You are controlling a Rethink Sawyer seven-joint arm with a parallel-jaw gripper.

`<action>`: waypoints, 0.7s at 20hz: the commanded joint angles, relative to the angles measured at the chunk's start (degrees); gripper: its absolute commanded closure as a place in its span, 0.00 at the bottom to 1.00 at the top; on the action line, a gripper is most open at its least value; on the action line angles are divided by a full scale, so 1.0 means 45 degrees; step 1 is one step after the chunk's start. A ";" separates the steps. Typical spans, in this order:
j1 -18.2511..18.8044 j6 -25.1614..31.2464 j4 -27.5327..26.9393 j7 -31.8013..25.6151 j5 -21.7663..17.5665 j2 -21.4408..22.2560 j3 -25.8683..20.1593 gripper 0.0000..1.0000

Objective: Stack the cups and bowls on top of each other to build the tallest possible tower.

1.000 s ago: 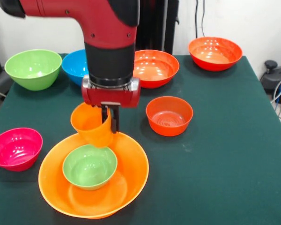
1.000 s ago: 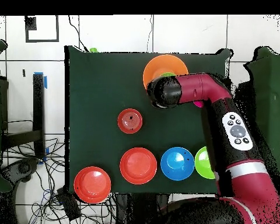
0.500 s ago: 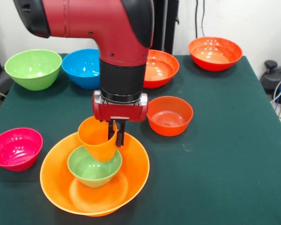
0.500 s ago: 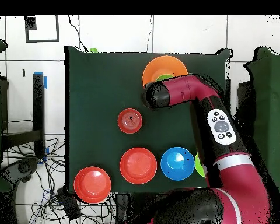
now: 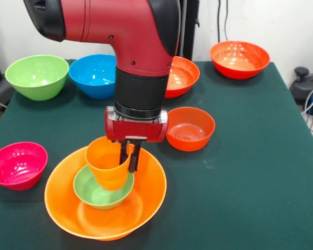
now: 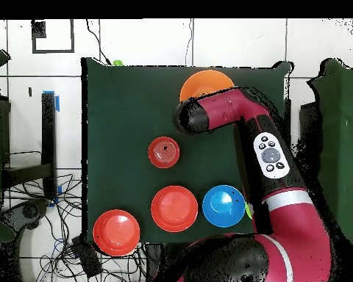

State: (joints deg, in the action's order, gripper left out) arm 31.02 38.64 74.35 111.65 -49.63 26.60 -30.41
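In green bowl (image 5: 101, 191), pincer-held (image 5: 129, 156) orange cup (image 5: 107, 167)

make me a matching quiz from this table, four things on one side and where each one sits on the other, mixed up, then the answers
Things:
1. orange cup
2. small green bowl
3. pink bowl
4. blue bowl

Places (front view):
A. far side of the table, between a large green bowl and a red-orange bowl
B. inside the largest orange bowl
C. held by the gripper, in the small green bowl
D. alone on the cloth, left of the largest orange bowl

Pairs: 1-C, 2-B, 3-D, 4-A
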 commanded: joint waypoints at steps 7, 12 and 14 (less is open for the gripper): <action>-0.0172 -0.0746 -0.0558 -0.1781 -0.1218 -0.0057 0.0617 1.00; -0.0237 -0.0139 -0.0881 -0.1931 -0.1255 -0.0349 0.0910 1.00; -0.0239 0.0118 -0.0899 -0.1861 -0.1175 -0.0510 0.1065 1.00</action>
State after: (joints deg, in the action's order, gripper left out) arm 31.03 36.61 73.62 111.65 -51.27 26.33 -28.28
